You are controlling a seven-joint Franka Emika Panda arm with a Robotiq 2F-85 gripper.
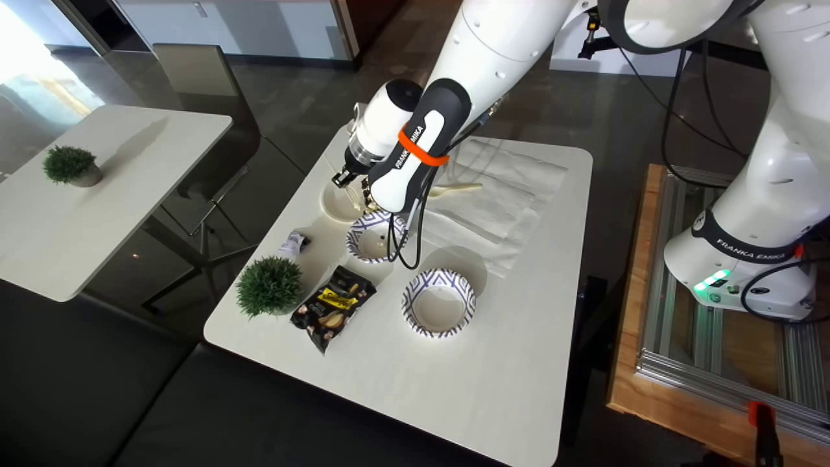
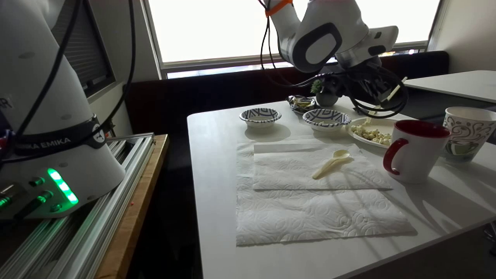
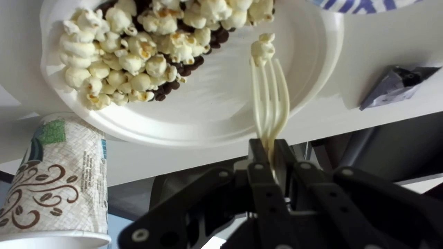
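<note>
In the wrist view my gripper (image 3: 270, 145) is shut on a cream plastic fork (image 3: 268, 134), its tines pointing away from the fingers over a white plate (image 3: 214, 93). A single popcorn piece (image 3: 263, 50) sits at the tine tips; whether it is pierced or only touched, I cannot tell. To the left, a heap of popcorn (image 3: 135, 58) covers much of the plate, with dark chocolate chips (image 3: 188, 67) along its edge. From an exterior view the fork (image 2: 394, 93) looks tilted, handle up, above the plate (image 2: 353, 131). Arm and cables partly hide the gripper there.
A paper cup (image 3: 65, 180) and red-handled mug (image 2: 416, 155) stand near the plate. Two patterned bowls (image 1: 439, 277) (image 1: 355, 250), a snack bag (image 1: 334, 305), a potted plant (image 1: 269, 285) and a small wrapper (image 1: 294, 243) share the table. A spoon (image 2: 329, 164) lies on paper towels (image 2: 279, 217).
</note>
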